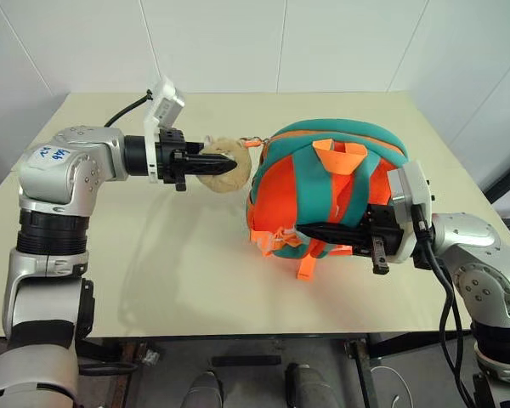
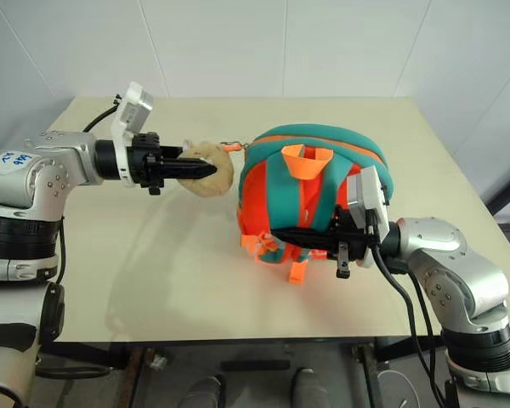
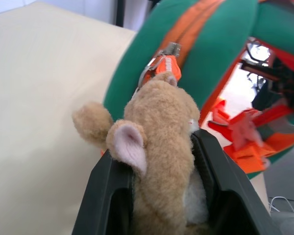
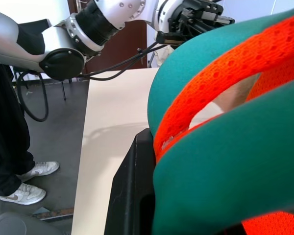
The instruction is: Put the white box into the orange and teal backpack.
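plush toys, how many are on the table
1. The beige plush toy sits left of the orange and teal backpack, clipped to it and pinched in the left gripper. Others could be hidden behind or inside the backpack.

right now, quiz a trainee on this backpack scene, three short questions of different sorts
1. True or false: the left gripper is shut on the plush toy.
2. What is the right gripper clamped on? A) a strap of the backpack B) the white box C) the table edge
3. Fill in: the toy hangs from the backpack's ____ by a small clasp.

Key: 1 true, the left wrist view shows the toy between its fingers. 2 A. 3 zipper pull.
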You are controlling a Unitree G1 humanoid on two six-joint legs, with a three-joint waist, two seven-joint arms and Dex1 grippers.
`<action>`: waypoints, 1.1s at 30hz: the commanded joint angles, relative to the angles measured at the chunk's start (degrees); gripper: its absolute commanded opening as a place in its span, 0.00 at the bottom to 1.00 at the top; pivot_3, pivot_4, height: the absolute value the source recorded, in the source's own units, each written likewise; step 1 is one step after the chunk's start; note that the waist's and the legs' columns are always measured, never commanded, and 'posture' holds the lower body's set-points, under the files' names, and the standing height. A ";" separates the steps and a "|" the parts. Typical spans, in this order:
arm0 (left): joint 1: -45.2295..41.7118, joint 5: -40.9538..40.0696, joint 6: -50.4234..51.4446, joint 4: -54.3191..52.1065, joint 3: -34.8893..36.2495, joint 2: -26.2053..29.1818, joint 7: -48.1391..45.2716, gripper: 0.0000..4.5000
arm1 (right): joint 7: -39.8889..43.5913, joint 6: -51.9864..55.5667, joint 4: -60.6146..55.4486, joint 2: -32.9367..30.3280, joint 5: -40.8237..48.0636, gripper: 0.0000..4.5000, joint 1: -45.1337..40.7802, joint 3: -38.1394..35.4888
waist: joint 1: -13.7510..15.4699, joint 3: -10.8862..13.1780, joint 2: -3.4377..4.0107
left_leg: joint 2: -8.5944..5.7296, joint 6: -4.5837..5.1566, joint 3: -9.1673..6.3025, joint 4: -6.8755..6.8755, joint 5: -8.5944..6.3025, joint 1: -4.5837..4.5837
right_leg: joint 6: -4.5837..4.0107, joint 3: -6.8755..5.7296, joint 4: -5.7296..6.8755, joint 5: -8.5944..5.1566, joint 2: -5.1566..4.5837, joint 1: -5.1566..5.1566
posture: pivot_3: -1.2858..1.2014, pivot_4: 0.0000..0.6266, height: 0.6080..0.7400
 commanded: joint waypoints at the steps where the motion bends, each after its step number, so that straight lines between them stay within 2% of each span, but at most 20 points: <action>1: -2.01 4.44 -3.36 5.34 -2.14 2.15 -0.66 0.23 | -1.45 -1.15 -3.13 0.77 2.73 0.00 0.22 -2.74 | 0.03 0.00 0.00 | 0.00 0.00 0.00 0.00 0.00 0.00 | 0.00 0.00 0.00 0.00 0.00 -0.01 | 0.52 0.24 1.00; 11: -2.65 14.16 -11.64 17.34 -12.47 -0.46 -4.73 0.23 | -4.15 -1.23 -4.41 1.29 3.79 0.00 0.71 -2.46 | 0.07 0.00 0.00 | 0.00 0.01 0.01 -0.04 0.00 0.00 | -0.03 0.00 -0.01 -0.02 0.00 -0.02 | 0.52 0.24 1.00; 19: -1.90 21.62 -18.22 26.38 -18.48 -6.28 -5.66 0.22 | -5.01 -0.86 -4.22 0.72 3.69 0.00 0.89 -2.41 | -0.01 0.00 0.00 | 0.00 0.03 0.01 -0.03 -0.01 -0.03 | -0.05 0.00 -0.02 -0.03 0.00 -0.03 | 0.52 0.24 1.00; 24: -1.49 23.24 -22.03 30.23 -17.61 -8.55 -5.41 0.22 | -5.91 1.12 -4.29 -0.43 4.08 0.00 0.92 -2.35 | 0.13 0.00 -0.01 | 0.00 0.04 0.01 -0.02 -0.02 -0.01 | -0.05 0.00 -0.01 -0.03 0.00 -0.02 | 0.52 0.24 1.00; 26: -1.72 18.57 -23.95 30.26 -11.89 -10.54 -5.22 0.22 | -6.35 2.51 -4.43 -1.72 3.80 0.00 0.99 -2.31 | 0.22 0.00 -0.01 | 0.00 0.04 0.01 0.01 -0.02 -0.01 | -0.06 -0.01 -0.02 -0.03 -0.01 0.00 | 0.52 0.24 1.00; 29: -1.85 16.20 -21.73 28.28 -9.46 -9.90 -9.79 0.22 | -6.43 4.92 -4.27 -4.85 2.93 0.00 1.49 -2.17 | 0.24 0.03 -0.04 | 0.00 0.04 0.01 0.05 -0.02 -0.07 | -0.12 -0.01 -0.03 -0.06 -0.02 -0.01 | 0.52 0.24 1.00; 30: -1.59 15.54 -21.26 27.57 -8.60 -9.61 -10.62 0.29 | -5.93 5.63 -4.23 -6.08 2.80 0.00 1.79 -2.06 | 0.24 0.03 -0.05 | 0.00 0.04 0.02 0.05 -0.02 -0.07 | -0.12 -0.01 -0.03 -0.06 -0.03 -0.01 | 0.52 0.24 1.00; 33: -1.04 14.67 -20.22 26.57 -6.35 -8.78 -10.83 0.51 | -5.56 8.00 -4.27 -8.93 4.08 0.22 2.42 -2.70 | 0.16 0.03 -0.04 | 0.00 0.10 0.01 0.01 -0.06 -0.07 | -0.05 -0.01 -0.03 -0.03 -0.02 -0.03 | 0.52 0.24 1.00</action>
